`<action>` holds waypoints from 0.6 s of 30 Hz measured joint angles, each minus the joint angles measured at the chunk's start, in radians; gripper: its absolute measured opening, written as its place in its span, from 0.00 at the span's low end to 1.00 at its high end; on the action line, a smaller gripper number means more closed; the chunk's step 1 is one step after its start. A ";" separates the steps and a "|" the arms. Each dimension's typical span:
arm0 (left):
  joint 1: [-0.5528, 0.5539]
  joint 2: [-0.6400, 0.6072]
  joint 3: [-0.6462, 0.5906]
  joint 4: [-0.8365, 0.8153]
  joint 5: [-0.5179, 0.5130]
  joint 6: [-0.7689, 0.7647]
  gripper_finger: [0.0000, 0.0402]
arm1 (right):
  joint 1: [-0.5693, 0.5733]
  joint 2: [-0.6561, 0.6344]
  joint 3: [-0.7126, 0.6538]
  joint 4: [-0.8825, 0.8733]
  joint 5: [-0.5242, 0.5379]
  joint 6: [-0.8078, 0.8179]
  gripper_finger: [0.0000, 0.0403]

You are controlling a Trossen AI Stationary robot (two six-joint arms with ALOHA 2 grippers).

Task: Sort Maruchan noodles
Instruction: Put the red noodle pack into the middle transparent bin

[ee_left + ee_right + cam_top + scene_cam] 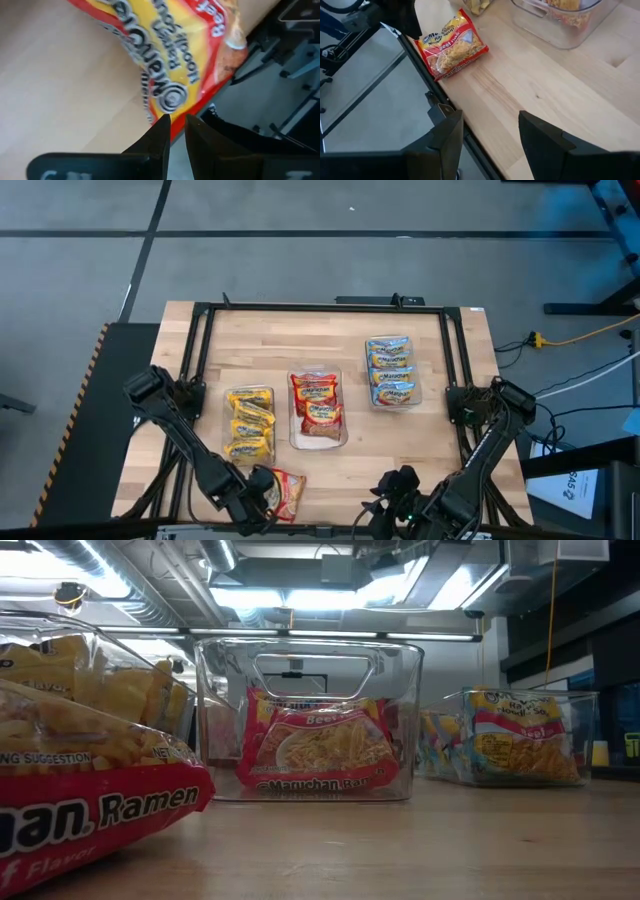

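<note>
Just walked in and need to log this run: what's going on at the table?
Ramen packets are being sorted by colour into three clear plastic trays: yellow packets, red-orange packets, blue-edged packets. The left end effector hovers just above the edge of one red-orange beef ramen packet at the table's near edge, outside the trays. The right end effector waits open nearby, empty.

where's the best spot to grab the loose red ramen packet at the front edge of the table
Probably by its crimped end seam, where the left gripper is now, fingers nearly closed just above the edge of the red packet. The packet lies flat by the table's front edge, so its broad face offers little to pinch; the thin seam does. Come in low from the front edge. The right gripper waits open nearby.
</note>
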 joint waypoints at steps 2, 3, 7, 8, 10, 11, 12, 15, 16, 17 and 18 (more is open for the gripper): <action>0.000 0.013 0.001 0.014 0.003 0.000 0.13 | 0.000 0.000 0.000 -0.002 0.000 0.000 0.47; 0.000 0.021 0.001 0.011 0.006 0.000 0.13 | 0.000 0.000 0.000 -0.003 0.000 0.000 0.47; 0.000 0.032 0.000 0.005 0.000 0.000 0.13 | 0.000 0.000 0.000 -0.004 0.000 0.000 0.47; 0.000 0.032 0.000 0.004 -0.002 0.000 0.13 | 0.000 0.000 0.000 -0.003 0.000 0.000 0.47; 0.002 0.032 0.000 -0.010 -0.004 0.001 0.13 | 0.000 0.000 0.000 -0.003 0.000 0.000 0.47; 0.002 0.032 0.000 -0.017 -0.005 0.002 0.13 | 0.000 0.000 0.000 -0.003 -0.001 0.000 0.47; 0.002 0.032 0.000 -0.020 -0.007 0.003 0.13 | 0.000 0.000 0.000 -0.003 -0.001 0.000 0.47; 0.003 0.055 0.001 -0.019 -0.005 0.002 0.13 | 0.000 0.000 0.000 -0.003 -0.001 0.000 0.47; 0.002 0.067 0.000 -0.018 0.000 0.002 0.13 | 0.000 0.000 0.000 -0.003 -0.001 0.000 0.47; 0.003 0.080 0.000 -0.011 0.011 0.003 0.13 | 0.000 0.000 0.000 -0.003 -0.001 0.000 0.47; 0.003 0.093 0.000 0.008 0.026 0.003 0.13 | 0.000 0.000 0.000 -0.002 -0.002 0.000 0.47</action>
